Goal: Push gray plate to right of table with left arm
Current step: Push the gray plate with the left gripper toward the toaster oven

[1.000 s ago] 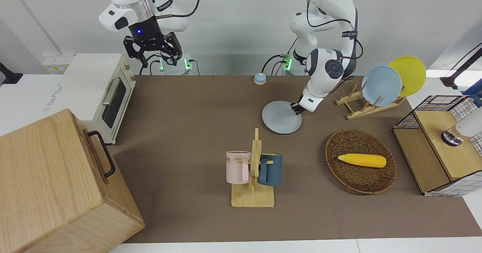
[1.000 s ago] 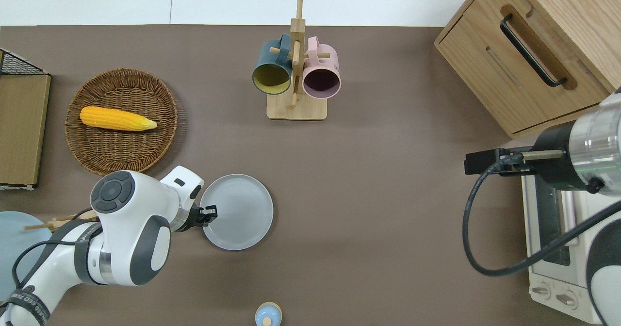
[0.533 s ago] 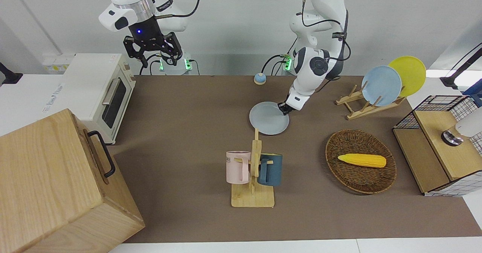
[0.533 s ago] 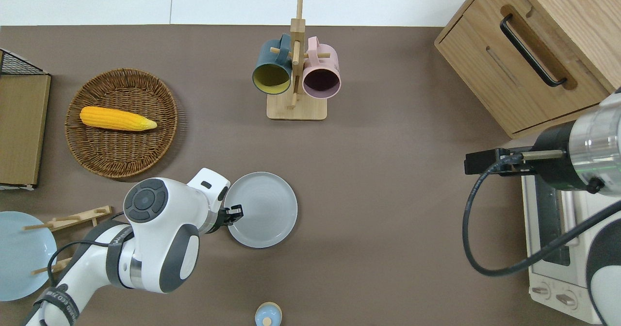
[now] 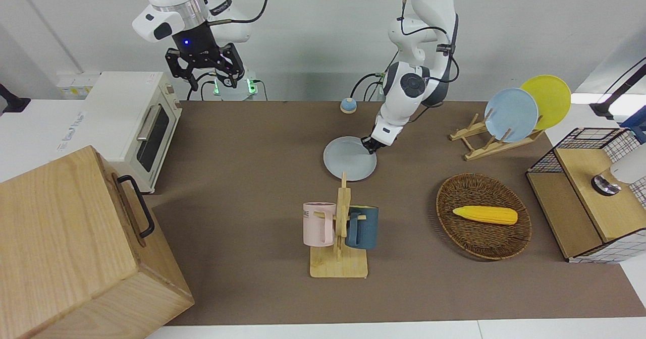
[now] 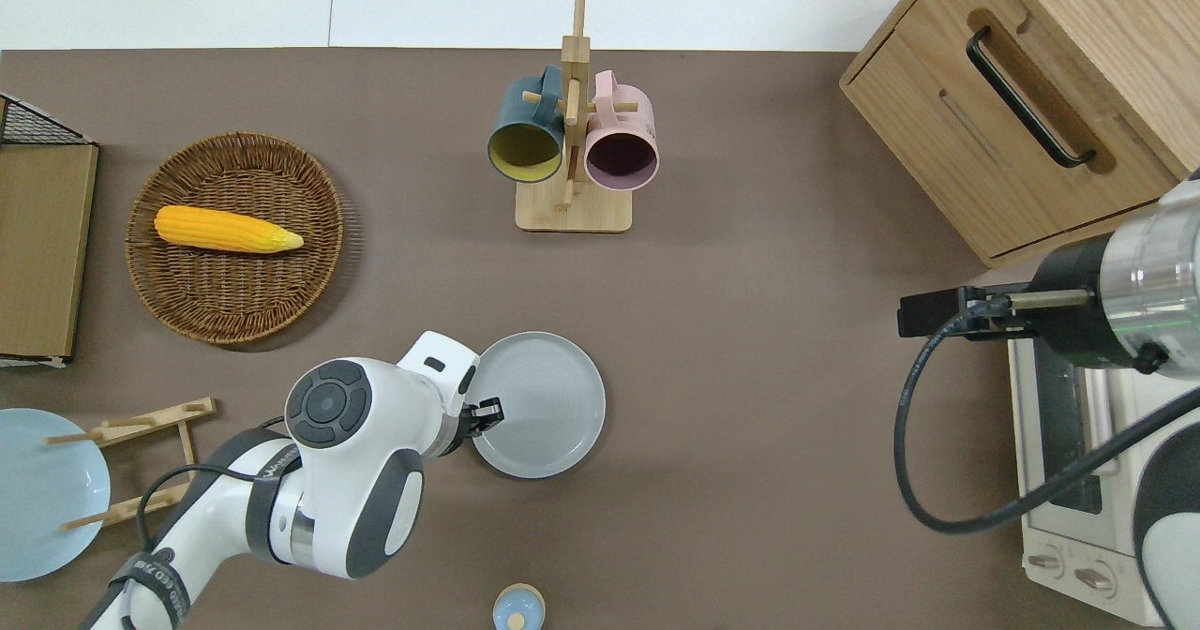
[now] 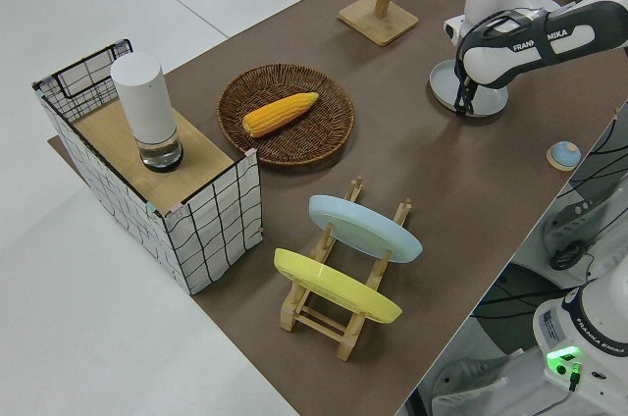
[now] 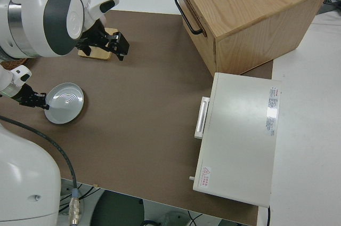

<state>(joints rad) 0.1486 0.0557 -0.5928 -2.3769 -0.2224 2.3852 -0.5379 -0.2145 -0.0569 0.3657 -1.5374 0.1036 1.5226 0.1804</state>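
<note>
The gray plate [image 5: 350, 158] [image 6: 537, 404] [image 8: 64, 103] lies flat on the brown table [image 5: 252, 142], about mid-table, nearer to the robots than the mug rack. My left gripper [image 5: 368, 146] [image 6: 487, 412] [image 8: 32, 99] is low at the table surface, its shut black tip gripping the plate's rim on the side toward the left arm's end of the table. The rim is held between its fingers. The right arm is parked with its gripper [image 5: 204, 76] open.
A wooden mug rack [image 5: 339, 238] with two mugs stands just farther from the robots than the plate. A wicker basket [image 5: 444, 213] with corn and a plate rack [image 5: 512, 114] sit toward the left arm's end. A toaster oven [image 5: 133, 122] and wooden box [image 5: 75, 248] fill the right arm's end.
The left gripper has slid along the table toward the right arm's end, and the gray plate has moved with it. The right arm has not moved.
</note>
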